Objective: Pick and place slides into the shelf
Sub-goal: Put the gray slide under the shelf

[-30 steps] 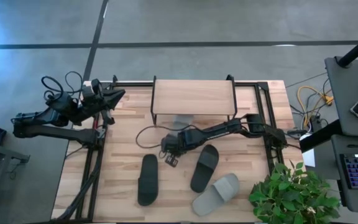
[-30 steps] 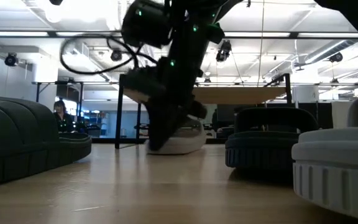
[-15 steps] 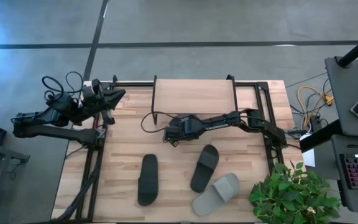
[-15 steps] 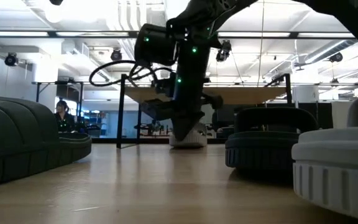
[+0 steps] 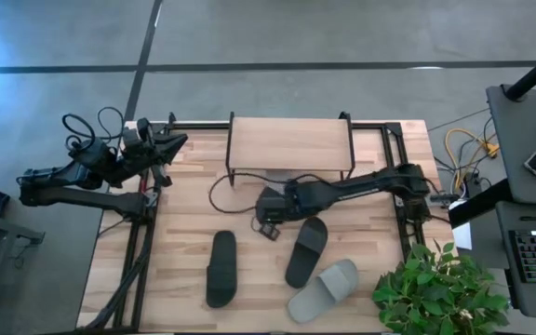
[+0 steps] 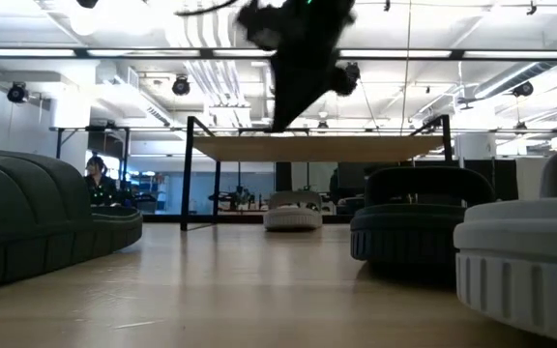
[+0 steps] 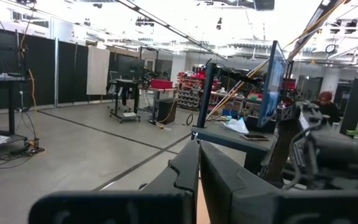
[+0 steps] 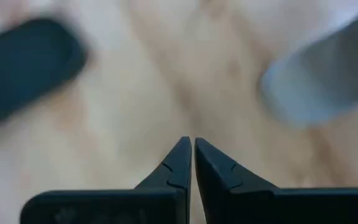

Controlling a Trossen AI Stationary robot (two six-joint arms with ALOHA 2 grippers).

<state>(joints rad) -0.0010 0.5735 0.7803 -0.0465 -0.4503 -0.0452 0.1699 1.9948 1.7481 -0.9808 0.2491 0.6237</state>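
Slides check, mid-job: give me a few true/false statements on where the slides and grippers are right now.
1. One grey slide sits under the shelf. True.
2. The right gripper is holding a slide. False: its fingers are shut on nothing, above bare table.
3. Three slides lie in front of the shelf: two black slides and a grey one. True.
4. The left gripper is over the slides. False: that arm waits at the table's left edge, fingers shut.
5. A slide lies on top of the shelf. False: its top board is bare.
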